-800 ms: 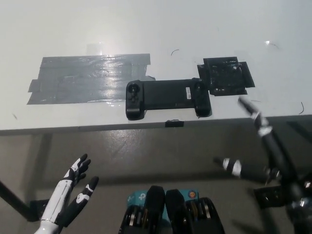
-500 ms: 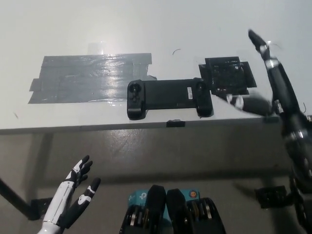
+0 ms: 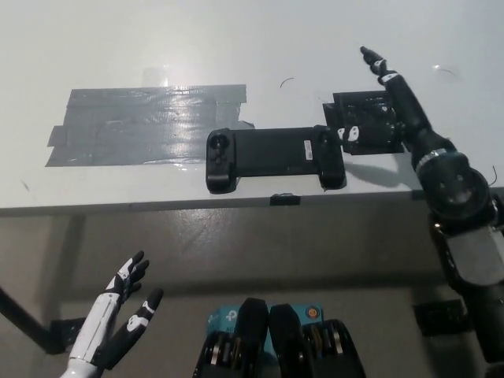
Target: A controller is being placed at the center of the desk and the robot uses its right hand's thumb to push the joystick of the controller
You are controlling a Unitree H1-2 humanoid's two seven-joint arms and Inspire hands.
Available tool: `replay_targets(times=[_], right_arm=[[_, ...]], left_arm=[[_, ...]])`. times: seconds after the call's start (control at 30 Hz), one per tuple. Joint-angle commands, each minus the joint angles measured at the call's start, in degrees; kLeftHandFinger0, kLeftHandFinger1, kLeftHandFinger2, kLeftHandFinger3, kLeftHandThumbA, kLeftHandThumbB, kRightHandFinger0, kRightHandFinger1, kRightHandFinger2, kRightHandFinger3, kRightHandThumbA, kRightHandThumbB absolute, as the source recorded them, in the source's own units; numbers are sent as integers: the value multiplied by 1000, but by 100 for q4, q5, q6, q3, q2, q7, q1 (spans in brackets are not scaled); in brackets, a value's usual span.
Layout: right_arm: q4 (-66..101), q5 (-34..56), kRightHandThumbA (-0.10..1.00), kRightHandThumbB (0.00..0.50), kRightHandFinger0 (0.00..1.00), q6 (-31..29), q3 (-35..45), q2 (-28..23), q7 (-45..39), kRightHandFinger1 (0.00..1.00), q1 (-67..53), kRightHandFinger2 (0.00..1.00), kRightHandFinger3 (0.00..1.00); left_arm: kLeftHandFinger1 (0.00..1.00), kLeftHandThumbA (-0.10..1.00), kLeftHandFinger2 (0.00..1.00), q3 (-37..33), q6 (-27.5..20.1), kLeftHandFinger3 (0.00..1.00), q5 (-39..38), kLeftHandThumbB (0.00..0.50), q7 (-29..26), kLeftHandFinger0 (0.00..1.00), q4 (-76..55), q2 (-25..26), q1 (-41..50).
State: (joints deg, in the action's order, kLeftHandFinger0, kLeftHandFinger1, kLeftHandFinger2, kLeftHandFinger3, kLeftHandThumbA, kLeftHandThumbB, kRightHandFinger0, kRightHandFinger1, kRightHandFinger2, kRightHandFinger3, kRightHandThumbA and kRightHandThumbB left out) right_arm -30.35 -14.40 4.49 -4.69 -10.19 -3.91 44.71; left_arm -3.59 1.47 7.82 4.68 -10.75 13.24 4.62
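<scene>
Black controller point(image 3: 273, 157) at centre frame on white tabletop point(image 3: 236, 47), black right hand point(image 3: 383, 106) open just right of it holding nothing, white left hand point(image 3: 124, 303) open at lower left

black controller point(image 3: 273, 158), grey tape point(image 3: 146, 126), white desk point(image 3: 236, 39)

You see the black controller point(image 3: 273, 156) lying flat near the front edge of the white worktop point(image 3: 236, 39), centre frame. Your right hand point(image 3: 390, 110) reaches over the black patch point(image 3: 366, 126) just right of it, fingers point(image 3: 372, 57) spread. Your left hand point(image 3: 118, 315) hangs open at lower left.
</scene>
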Motion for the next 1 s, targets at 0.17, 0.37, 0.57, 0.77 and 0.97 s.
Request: replay_targets(times=[0.17, 0.37, 0.57, 0.77, 0.97], right_arm=[[-1065, 16, 1000, 421, 1000, -273, -34, 180, 277, 1000, 759, 1000, 1000], [-1452, 105, 1000, 397, 1000, -411, 30, 250, 341, 1000, 880, 1000, 1000], [-1725, 121, 1000, 416, 1000, -424, 46, 266, 393, 1000, 983, 1000, 1000], [-1840, 206, 1000, 424, 1000, -394, 95, 272, 387, 1000, 1012, 1000, 1000], [-1897, 379, 1000, 406, 1000, -310, 231, 302, 375, 1000, 1008, 1000, 1000]], left_arm=[[1000, 750, 1000, 46, -160, 1000, 7, 116, 43, 1000, -187, 48, -52], [1000, 722, 1000, 47, -74, 1000, 31, 123, 38, 1000, -233, 36, -70], [1000, 672, 1000, 56, -106, 1000, -28, 102, 60, 1000, -219, 40, -81], [1000, 651, 1000, 73, -103, 1000, -64, 103, 67, 1000, -210, 40, -104], [1000, 641, 1000, 71, -119, 1000, -59, 101, 63, 1000, -189, 38, -108]])
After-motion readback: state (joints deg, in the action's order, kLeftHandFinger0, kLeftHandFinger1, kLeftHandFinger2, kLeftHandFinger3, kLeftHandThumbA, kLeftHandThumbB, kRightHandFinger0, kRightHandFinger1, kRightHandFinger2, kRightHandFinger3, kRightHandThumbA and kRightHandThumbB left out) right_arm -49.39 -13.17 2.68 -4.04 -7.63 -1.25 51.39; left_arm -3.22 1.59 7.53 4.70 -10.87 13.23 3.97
